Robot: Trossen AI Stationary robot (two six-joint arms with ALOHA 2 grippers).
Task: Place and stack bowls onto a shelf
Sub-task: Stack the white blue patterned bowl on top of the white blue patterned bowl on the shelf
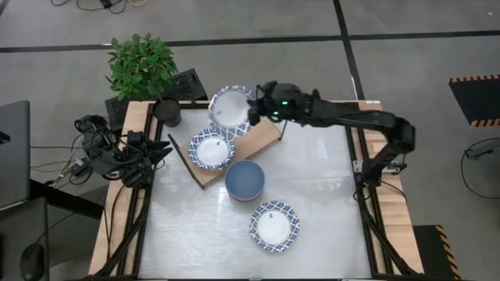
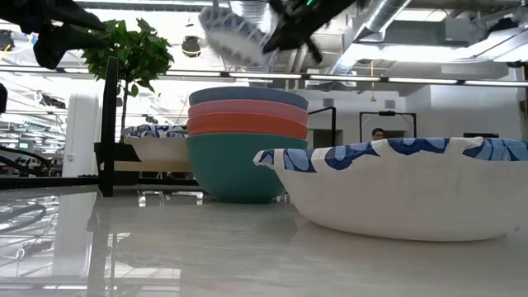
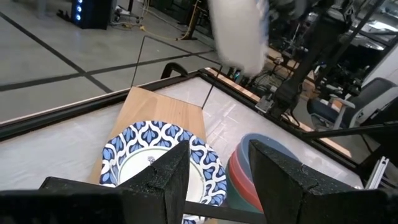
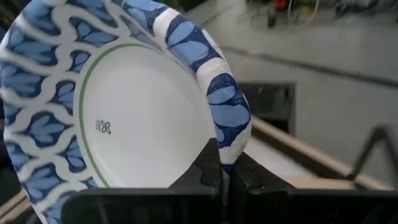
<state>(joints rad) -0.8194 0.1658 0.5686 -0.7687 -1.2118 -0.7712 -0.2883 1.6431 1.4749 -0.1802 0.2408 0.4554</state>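
Right gripper (image 4: 225,177) fingers pinch rim of patterned bowl (image 4: 118,106); small grey mark printed inside, unreadable. Left gripper (image 3: 214,180) fingers apart, empty.

My right arm reaches long across the far side, elbow bent at the table's right edge, wrist raised. Right gripper (image 1: 254,111) is pinched tight on a bowl's (image 1: 229,108) rim. Left arm sits folded at the left edge, left gripper (image 3: 214,171) parted.
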